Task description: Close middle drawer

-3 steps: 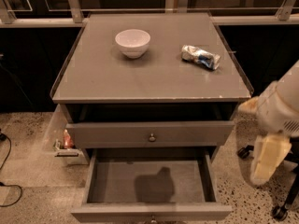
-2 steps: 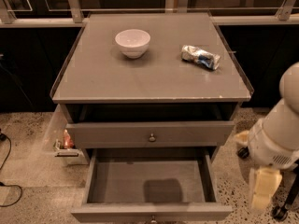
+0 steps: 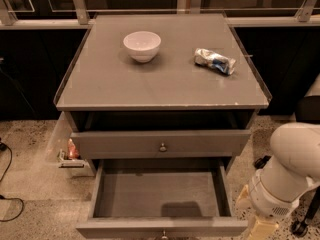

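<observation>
Since a second ago the arm (image 3: 292, 169) has dropped from beside the cabinet's right edge into the bottom right corner of my view, and its shadow (image 3: 182, 209) has slid toward the front of the open drawer's floor. The two cream fingers of the gripper (image 3: 261, 230) show, at the bottom edge just right of the drawer's front corner, apart from the wood. They are apart; I cannot tell whether they are moving.

I see the middle drawer (image 3: 160, 227) pulled far out toward me, its knob (image 3: 163, 234) at the very bottom of the view. Nothing lies in it; I see only bare grey floor and that shadow. Above it, the top drawer (image 3: 160, 144) stands out a little from the frame, with a dark gap over its front, so I cannot see what it holds.

On the cabinet (image 3: 160, 91) top, a white bowl (image 3: 142, 45) stands upright toward the back left and looks empty. Well apart from it, toward the back right, a crumpled white and blue packet (image 3: 215, 61) lies on its side.

Around the cabinet I see a speckled floor (image 3: 30, 194), with a dark cable (image 3: 7, 170) curling along the left edge. Against the cabinet's left side sits something small and orange (image 3: 71, 150) that I cannot identify. Behind runs a pale rail (image 3: 80, 4) across dark panels.
</observation>
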Available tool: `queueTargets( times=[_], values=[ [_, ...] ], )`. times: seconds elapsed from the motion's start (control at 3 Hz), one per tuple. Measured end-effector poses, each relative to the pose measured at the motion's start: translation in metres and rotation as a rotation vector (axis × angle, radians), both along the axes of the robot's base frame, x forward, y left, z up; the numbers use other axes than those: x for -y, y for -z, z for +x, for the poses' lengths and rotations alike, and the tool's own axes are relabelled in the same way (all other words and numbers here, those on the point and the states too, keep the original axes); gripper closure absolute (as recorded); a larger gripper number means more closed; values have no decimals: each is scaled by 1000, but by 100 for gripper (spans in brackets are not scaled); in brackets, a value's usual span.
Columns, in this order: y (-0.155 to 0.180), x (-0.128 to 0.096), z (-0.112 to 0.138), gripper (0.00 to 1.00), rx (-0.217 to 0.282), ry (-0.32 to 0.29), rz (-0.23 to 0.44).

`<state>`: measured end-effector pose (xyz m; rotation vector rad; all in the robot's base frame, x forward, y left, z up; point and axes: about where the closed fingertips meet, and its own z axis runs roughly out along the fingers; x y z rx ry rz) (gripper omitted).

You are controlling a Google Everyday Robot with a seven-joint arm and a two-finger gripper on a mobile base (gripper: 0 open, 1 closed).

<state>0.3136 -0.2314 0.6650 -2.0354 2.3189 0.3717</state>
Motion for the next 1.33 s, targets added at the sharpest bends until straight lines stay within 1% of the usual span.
queueTargets(
  times=[0.67,1.0,1.33],
  values=[
    [4,-1,-1,88,1,0,0],
    [29,3,-11,100,17,25,34],
    [75,10,-26,100,40,65,91]
  ],
)
